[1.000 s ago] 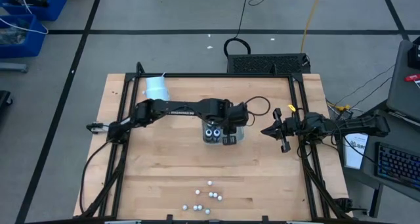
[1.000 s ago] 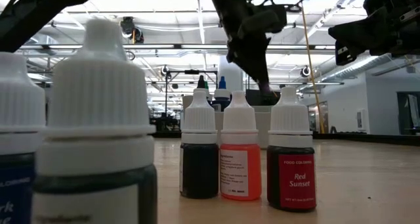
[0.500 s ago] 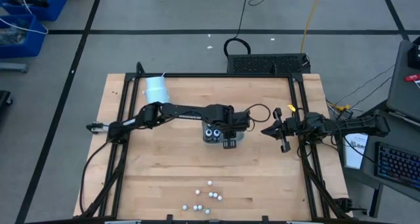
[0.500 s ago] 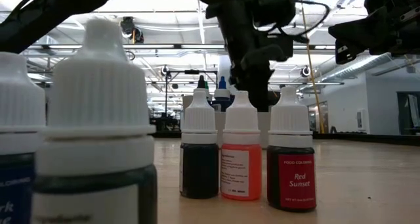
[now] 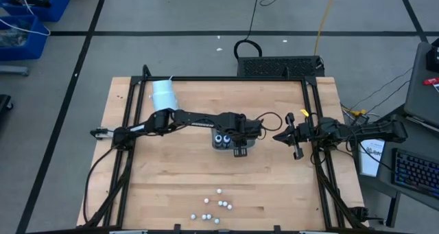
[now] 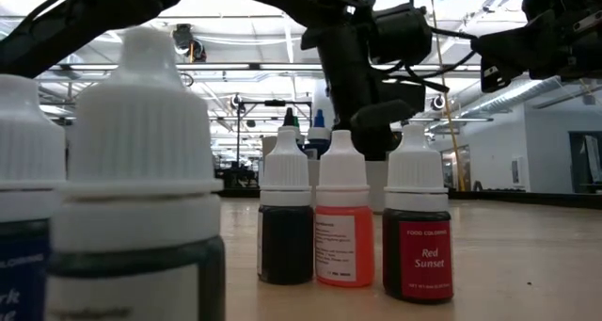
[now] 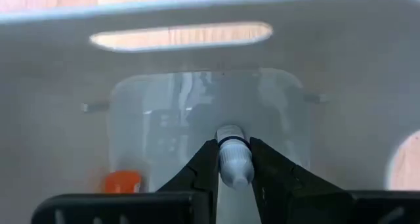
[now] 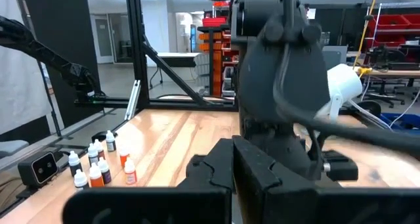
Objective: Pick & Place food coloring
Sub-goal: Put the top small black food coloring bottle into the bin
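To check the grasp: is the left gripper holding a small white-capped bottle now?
Yes, the left gripper is closed on a small white-capped bottle above the clear tray.

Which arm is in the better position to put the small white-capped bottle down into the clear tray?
The left. Its gripper is shut on the small white-capped bottle directly above the clear rectangular tray. The right gripper waits shut and empty beside the tray.

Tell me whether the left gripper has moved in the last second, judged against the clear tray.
Yes. In the high view the left gripper, shut on a food coloring bottle, has come down lower over the clear tray.
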